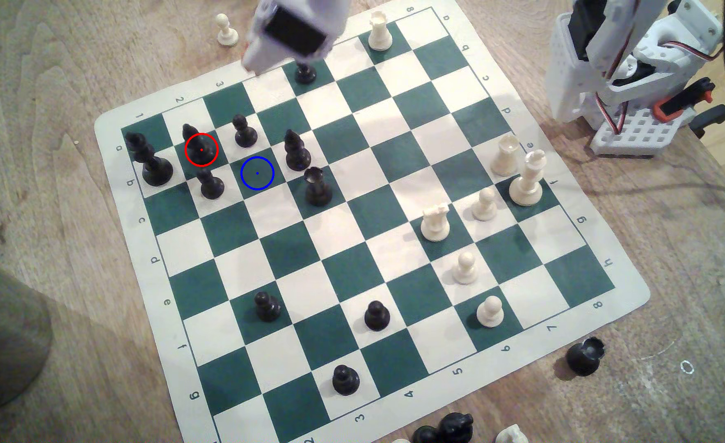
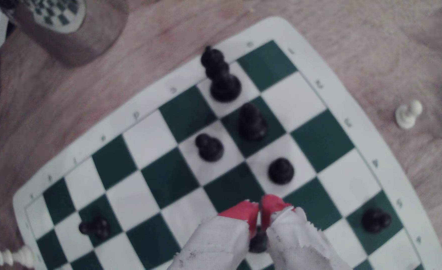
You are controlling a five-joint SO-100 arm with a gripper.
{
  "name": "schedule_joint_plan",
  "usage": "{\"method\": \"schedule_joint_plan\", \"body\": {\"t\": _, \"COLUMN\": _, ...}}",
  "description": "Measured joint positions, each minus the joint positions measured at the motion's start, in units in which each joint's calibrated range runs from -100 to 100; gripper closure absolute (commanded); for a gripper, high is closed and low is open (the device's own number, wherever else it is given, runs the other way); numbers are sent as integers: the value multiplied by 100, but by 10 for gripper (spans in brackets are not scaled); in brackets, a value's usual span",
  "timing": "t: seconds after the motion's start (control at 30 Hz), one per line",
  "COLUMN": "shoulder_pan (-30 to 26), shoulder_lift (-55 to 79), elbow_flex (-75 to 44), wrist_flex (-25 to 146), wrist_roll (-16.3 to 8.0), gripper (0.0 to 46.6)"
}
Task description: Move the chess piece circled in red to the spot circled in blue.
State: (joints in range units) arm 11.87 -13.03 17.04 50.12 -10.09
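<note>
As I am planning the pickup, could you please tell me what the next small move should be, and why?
Probably carry the hand towards the exterior view's left until it hangs over the chess piece. The hand sits at the far edge of the board, its tips together, and the piece stands untouched on its square, with the spot bare.

Wooden table point(image 1: 75, 238) carries the chess mat point(image 1: 633, 294).

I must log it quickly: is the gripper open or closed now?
Gripper: closed, with nothing held between its tips.
</note>
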Motion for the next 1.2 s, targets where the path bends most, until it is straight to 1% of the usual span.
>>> {"method": "schedule_joint_plan", "body": {"t": 0.1, "shoulder_pan": -74, "shoulder_lift": 344, "elbow_flex": -343, "wrist_flex": 223, "wrist_roll": -59, "gripper": 392}}
{"method": "schedule_joint_plan", "body": {"t": 0.23, "shoulder_pan": -52, "shoulder_lift": 469, "elbow_flex": -416, "wrist_flex": 375, "wrist_roll": -59, "gripper": 346}}
{"method": "schedule_joint_plan", "body": {"t": 0.3, "shoulder_pan": -133, "shoulder_lift": 528, "elbow_flex": -452, "wrist_flex": 382, "wrist_roll": -59, "gripper": 346}}
{"method": "schedule_joint_plan", "body": {"t": 0.4, "shoulder_pan": -118, "shoulder_lift": 679, "elbow_flex": -587, "wrist_flex": 382, "wrist_roll": -195, "gripper": 348}}
{"method": "schedule_joint_plan", "body": {"t": 0.47, "shoulder_pan": -125, "shoulder_lift": 695, "elbow_flex": -633, "wrist_flex": 382, "wrist_roll": -230, "gripper": 342}}
{"method": "schedule_joint_plan", "body": {"t": 0.6, "shoulder_pan": -133, "shoulder_lift": 913, "elbow_flex": -886, "wrist_flex": 414, "wrist_roll": -210, "gripper": 327}}
{"method": "schedule_joint_plan", "body": {"t": 0.7, "shoulder_pan": -133, "shoulder_lift": 1257, "elbow_flex": -1066, "wrist_flex": 414, "wrist_roll": -93, "gripper": 324}}
{"method": "schedule_joint_plan", "body": {"t": 0.93, "shoulder_pan": -133, "shoulder_lift": 1760, "elbow_flex": -1365, "wrist_flex": 414, "wrist_roll": 24, "gripper": 318}}
{"method": "schedule_joint_plan", "body": {"t": 0.97, "shoulder_pan": -133, "shoulder_lift": 1835, "elbow_flex": -1392, "wrist_flex": 414, "wrist_roll": 39, "gripper": 337}}
{"method": "schedule_joint_plan", "body": {"t": 1.03, "shoulder_pan": -133, "shoulder_lift": 1961, "elbow_flex": -1419, "wrist_flex": 414, "wrist_roll": 54, "gripper": 349}}
{"method": "schedule_joint_plan", "body": {"t": 1.2, "shoulder_pan": -52, "shoulder_lift": 2371, "elbow_flex": -1717, "wrist_flex": 143, "wrist_roll": 54, "gripper": 329}}
